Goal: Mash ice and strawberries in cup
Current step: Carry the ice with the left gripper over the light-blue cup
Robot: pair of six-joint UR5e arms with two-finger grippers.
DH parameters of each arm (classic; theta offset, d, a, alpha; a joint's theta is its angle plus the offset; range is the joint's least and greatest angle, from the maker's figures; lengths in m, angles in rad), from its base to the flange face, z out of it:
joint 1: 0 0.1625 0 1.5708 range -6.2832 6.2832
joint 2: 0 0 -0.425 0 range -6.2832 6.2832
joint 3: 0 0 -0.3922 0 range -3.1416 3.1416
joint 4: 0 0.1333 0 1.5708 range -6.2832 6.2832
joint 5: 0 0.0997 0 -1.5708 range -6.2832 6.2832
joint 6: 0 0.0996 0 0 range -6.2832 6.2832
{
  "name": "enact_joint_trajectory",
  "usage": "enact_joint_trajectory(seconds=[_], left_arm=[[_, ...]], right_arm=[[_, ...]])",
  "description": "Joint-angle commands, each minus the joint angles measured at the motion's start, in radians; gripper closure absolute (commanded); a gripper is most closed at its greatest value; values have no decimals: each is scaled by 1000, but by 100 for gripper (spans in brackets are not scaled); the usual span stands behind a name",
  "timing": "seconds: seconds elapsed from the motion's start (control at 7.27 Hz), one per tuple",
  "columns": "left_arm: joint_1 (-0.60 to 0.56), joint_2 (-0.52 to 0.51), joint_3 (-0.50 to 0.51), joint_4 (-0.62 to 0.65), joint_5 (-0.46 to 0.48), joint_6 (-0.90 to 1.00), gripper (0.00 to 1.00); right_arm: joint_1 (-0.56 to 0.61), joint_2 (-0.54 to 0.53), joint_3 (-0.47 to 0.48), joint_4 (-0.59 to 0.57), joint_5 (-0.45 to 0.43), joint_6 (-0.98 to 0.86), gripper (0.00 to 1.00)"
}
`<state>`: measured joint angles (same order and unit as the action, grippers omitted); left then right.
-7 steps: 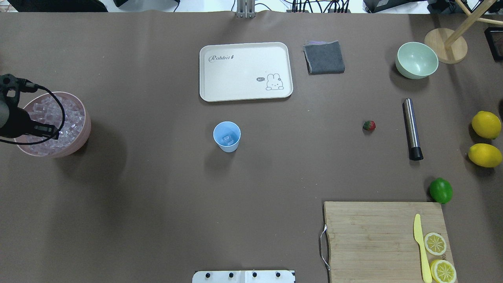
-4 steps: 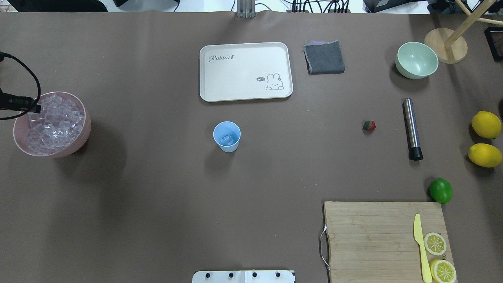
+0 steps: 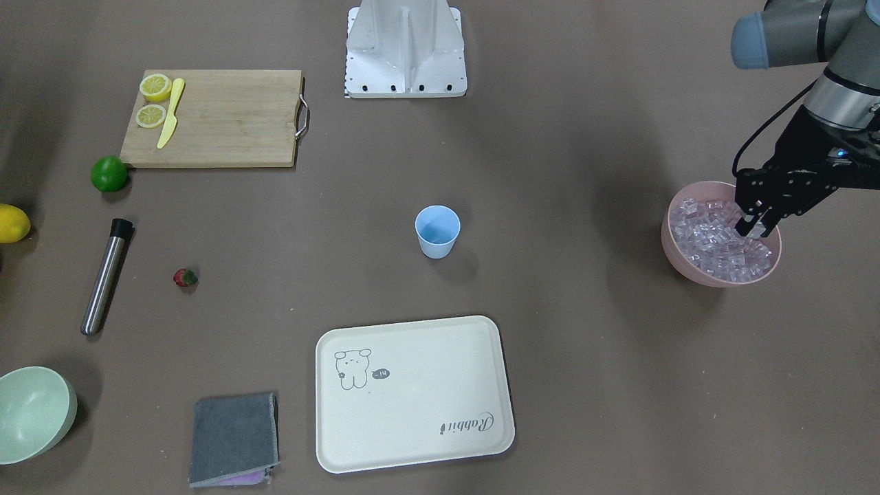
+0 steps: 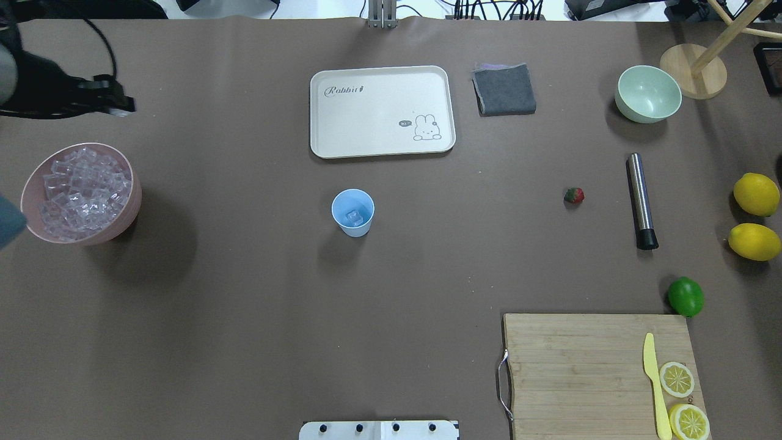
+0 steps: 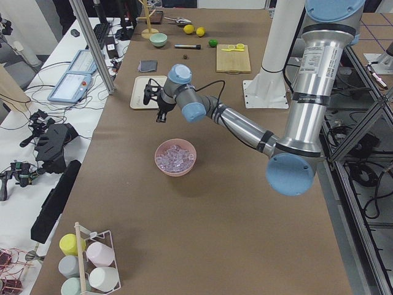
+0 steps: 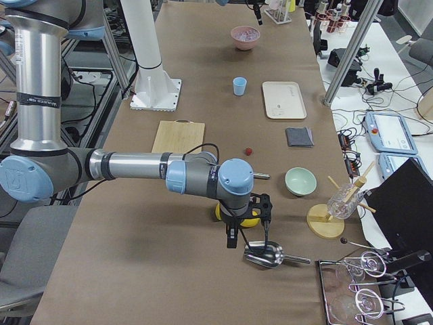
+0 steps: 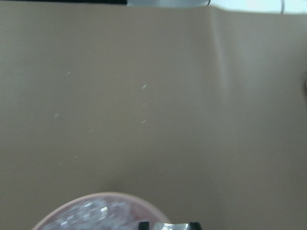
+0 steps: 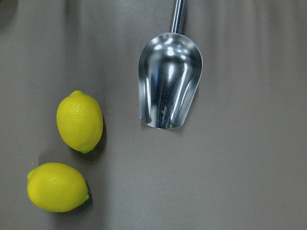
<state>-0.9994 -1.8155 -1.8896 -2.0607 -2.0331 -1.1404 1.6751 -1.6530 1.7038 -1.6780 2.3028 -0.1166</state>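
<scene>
The light-blue cup [image 4: 352,212] stands upright mid-table with one ice cube [image 4: 354,215] inside. More ice [image 4: 82,189] fills the pink bowl [image 4: 131,211] at the left edge. My left gripper [image 4: 119,105] hangs raised just past the bowl's far side. In the left wrist view its fingertips [image 7: 144,225] pinch a small clear cube above the bowl's rim [image 7: 110,195]. The strawberry [image 4: 573,195] lies on the table to the right of the cup. My right gripper [image 6: 230,242] shows only in the exterior right view, over the lemons, and it is open.
A steel muddler [image 4: 641,200] lies right of the strawberry. A cream tray [image 4: 382,111], grey cloth [image 4: 504,89] and pale green bowl [image 4: 647,93] line the far side. Two lemons [image 4: 756,194], a lime [image 4: 685,296], a cutting board [image 4: 586,366] and a metal scoop [image 8: 169,86] sit right.
My left gripper has come up out of the pink bowl and moved toward the far side of the table. Cup, strawberry and muddler have stayed put.
</scene>
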Motion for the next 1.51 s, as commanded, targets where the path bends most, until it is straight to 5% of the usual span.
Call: enact_joint_trajectory(seconds=[0.0, 0.28, 0.55, 0.83, 1.38], left_arm=[[211, -175, 14, -21, 141, -258, 100], [385, -292, 97, -22, 320, -301, 100], [442, -321, 195, -89, 408, -302, 100], [467, -326, 292, -183, 421, -301, 100], [485, -321, 244, -173, 415, -303, 100]], right_arm=[[0, -1, 0, 0, 3, 0, 0], [0, -2, -3, 0, 4, 0, 0], [0, -5, -1, 0, 4, -1, 0], [0, -5, -1, 0, 4, -1, 0], [0, -11, -1, 0, -2, -1, 0]])
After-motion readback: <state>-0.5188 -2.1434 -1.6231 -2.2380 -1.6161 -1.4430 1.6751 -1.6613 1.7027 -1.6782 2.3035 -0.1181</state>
